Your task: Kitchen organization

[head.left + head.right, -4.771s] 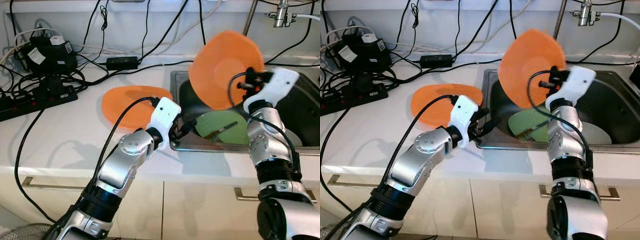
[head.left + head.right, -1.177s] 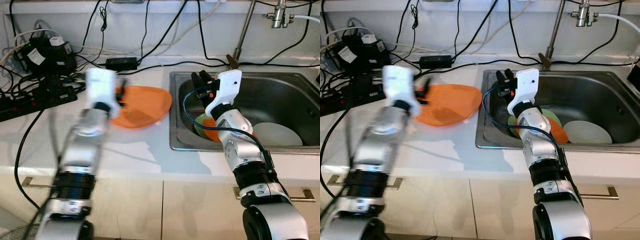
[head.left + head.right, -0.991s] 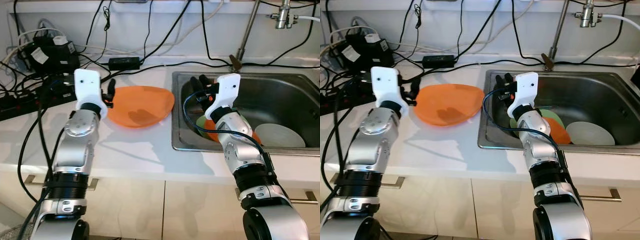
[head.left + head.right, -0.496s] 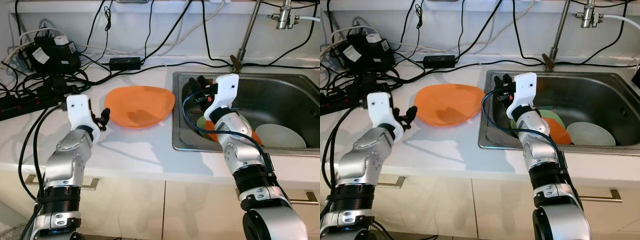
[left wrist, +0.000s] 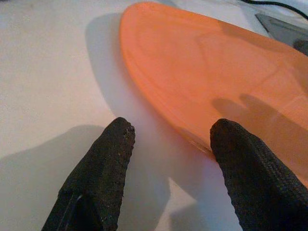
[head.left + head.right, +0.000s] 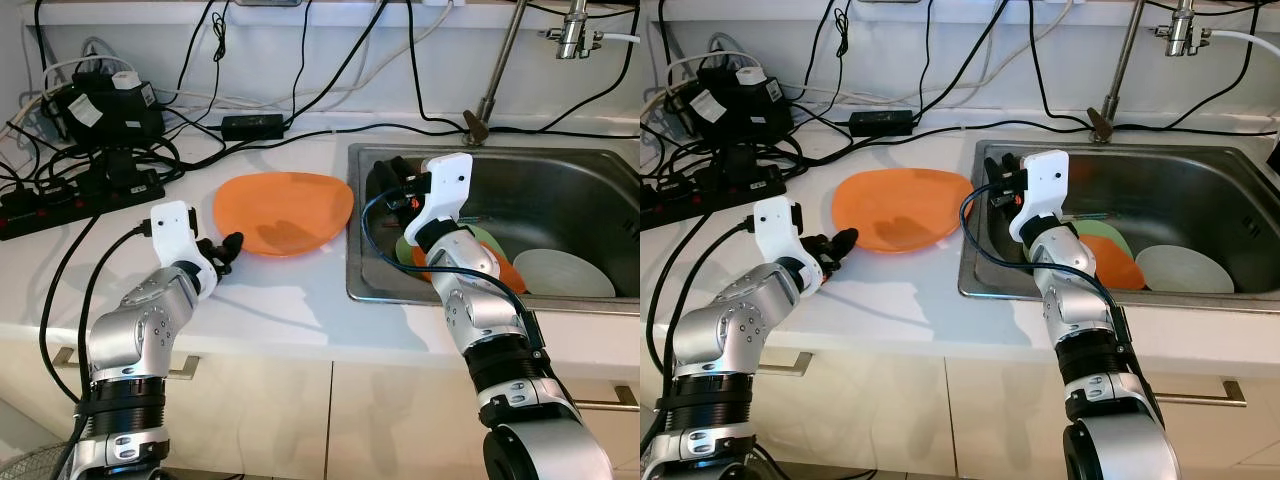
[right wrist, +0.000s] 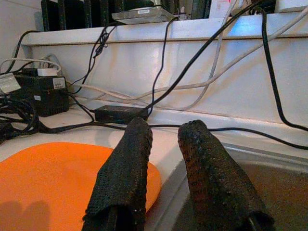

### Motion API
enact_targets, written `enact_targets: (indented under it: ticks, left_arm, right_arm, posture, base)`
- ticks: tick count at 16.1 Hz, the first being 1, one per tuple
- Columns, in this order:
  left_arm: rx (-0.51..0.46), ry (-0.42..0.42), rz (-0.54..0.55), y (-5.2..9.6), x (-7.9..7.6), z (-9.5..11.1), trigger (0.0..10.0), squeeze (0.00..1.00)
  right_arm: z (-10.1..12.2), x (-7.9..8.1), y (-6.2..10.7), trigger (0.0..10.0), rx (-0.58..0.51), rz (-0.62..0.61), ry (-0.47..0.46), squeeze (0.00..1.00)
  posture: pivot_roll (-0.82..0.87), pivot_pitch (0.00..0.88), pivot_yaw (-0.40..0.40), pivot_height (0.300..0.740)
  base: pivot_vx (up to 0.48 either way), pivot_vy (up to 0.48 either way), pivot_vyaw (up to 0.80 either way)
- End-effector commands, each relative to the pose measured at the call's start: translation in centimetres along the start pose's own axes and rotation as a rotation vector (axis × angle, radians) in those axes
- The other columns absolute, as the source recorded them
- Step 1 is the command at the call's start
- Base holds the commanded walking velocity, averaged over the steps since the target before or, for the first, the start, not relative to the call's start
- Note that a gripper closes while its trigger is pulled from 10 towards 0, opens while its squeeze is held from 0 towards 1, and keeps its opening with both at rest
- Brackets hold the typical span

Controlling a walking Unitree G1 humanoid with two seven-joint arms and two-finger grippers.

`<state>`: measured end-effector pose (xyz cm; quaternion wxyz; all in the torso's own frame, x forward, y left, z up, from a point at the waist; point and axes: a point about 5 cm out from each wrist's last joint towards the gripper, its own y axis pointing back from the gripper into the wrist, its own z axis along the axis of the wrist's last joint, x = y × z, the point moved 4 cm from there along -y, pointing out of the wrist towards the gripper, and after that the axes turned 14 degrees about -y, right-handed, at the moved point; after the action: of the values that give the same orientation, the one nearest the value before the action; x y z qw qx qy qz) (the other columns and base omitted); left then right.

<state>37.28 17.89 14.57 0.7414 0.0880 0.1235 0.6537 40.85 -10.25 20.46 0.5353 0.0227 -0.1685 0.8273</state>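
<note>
- Left arm (image 6: 140, 335), lower left of the frame: silver rounded segments, black ribbed band lower down, white wrist housing, black cable looping to it.
- Right arm (image 6: 480, 310), lower right: same silver shells, black joints, white wrist block.
- Fingers (image 5: 103, 163): black, textured, rounded tips.

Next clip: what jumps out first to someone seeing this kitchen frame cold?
The orange plate lying flat on the white counter beside the sink, with the left gripper open just short of its near rim. In the sink, green, orange and white plates lie overlapping, the right gripper open above them. Black cables crowd the back corner.
</note>
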Motion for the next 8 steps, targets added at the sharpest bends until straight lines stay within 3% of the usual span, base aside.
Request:
enact_targets:
  ticks: [1,8]
  left_arm:
    - [0.011,0.013,-0.011,0.2,-0.1,-0.1,10.0,0.00]
    - [-0.013,0.284,-0.095,-0.1,-1.4,0.8,10.0,0.00]
  right_arm:
    - [0.4,0.2,-0.1,10.0,-0.011,0.009,0.005,0.00]
    - [0.4,0.2,0.0,10.0,-0.011,-0.001,0.001,0.00]
  posture:
    - [0.06,0.000,0.049,0.740]
    - [0.06,0.000,0.050,0.740]
  base:
    - [0.000,0.000,0.00]
    - [0.000,0.000,0.00]
